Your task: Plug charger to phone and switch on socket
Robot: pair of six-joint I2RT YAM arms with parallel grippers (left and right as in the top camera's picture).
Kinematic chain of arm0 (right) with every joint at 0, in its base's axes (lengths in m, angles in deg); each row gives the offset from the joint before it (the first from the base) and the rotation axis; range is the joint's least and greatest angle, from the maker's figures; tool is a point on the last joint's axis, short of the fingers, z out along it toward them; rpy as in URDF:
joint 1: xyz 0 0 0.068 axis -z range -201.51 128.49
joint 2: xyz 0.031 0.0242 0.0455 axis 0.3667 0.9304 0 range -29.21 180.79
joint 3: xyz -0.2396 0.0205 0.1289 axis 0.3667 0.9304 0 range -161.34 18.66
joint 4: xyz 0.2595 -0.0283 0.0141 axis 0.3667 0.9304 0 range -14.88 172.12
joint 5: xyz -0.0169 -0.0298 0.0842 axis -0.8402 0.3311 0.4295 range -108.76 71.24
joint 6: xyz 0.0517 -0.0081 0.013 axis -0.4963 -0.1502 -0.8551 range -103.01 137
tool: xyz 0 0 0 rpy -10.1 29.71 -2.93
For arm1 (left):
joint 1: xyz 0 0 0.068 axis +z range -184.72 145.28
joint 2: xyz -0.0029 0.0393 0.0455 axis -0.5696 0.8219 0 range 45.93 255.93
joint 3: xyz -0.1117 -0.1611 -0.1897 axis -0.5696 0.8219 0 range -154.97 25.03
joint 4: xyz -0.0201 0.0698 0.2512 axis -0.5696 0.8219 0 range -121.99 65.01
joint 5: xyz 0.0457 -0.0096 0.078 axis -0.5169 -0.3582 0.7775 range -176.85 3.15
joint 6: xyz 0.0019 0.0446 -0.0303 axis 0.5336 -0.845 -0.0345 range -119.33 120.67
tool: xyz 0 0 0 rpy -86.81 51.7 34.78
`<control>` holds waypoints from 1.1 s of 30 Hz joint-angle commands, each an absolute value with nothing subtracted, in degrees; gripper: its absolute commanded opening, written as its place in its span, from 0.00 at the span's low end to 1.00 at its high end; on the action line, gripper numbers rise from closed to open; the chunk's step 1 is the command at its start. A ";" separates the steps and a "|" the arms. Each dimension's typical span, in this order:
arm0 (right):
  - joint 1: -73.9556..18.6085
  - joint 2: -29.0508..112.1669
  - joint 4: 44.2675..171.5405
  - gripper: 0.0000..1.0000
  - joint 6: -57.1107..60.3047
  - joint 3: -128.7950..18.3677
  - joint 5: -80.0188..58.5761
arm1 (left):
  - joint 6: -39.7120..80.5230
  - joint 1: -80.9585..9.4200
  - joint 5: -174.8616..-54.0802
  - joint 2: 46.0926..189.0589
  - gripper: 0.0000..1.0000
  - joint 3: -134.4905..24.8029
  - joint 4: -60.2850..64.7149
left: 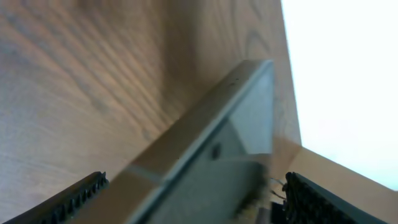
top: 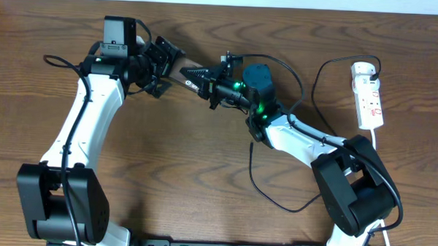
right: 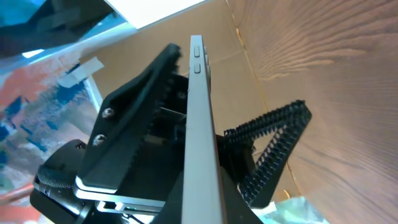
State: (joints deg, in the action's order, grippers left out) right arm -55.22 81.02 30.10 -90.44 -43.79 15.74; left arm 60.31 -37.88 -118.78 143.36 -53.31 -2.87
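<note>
So the whole thing turns on one lineup. The phone (top: 186, 69) is up off the surface (top: 203, 159), tipped on edge. From overhead its long axis runs slantwise, from the left pincer (top: 170, 69) at one short end toward the right pincer (top: 210, 86) at the other. The left pincer is spread wide around the phone. The right pincer is closed on the phone's other end, holding it, and any plugging move has to go along that long axis, straight into an end.

The charger (top: 279, 64) cable lies on the table. The plug tip is too small and dark to make out, so I can't say whether it's pinched in the right pincer.

The socket (top: 369, 95) lies well apart from the phone, beyond the right arm, so I'd guess the right arm gets the switch.

View differences:
- **Right wrist:** shows the phone (right: 198, 124) dead edge-on with its side buttons, and the left pincer's toothed fingers (right: 140, 93) on either side of it. You don't get that from above.
- **Left wrist:** only a blurry phone (left: 211, 143) edge and glass, with no port, charger or socket.
- **Overhead:** the only view with the socket.
</note>
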 commanded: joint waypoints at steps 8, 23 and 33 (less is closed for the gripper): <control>-56.10 80.63 28.03 0.01 -93.28 -44.49 16.98 | 59.13 -37.64 -122.91 142.68 0.71 -53.84 -10.65; -56.12 80.63 23.44 0.01 -97.28 -44.49 12.74 | 59.15 -37.66 -124.00 142.68 0.31 -53.84 -13.88; -56.23 80.63 23.44 0.01 -97.87 -44.49 11.37 | 59.19 -37.68 -125.73 142.68 0.20 -53.84 -16.51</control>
State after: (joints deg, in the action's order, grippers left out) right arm -55.09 81.02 23.83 -100.74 -43.82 8.81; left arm 61.49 -37.18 -124.70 143.33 -53.34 -16.35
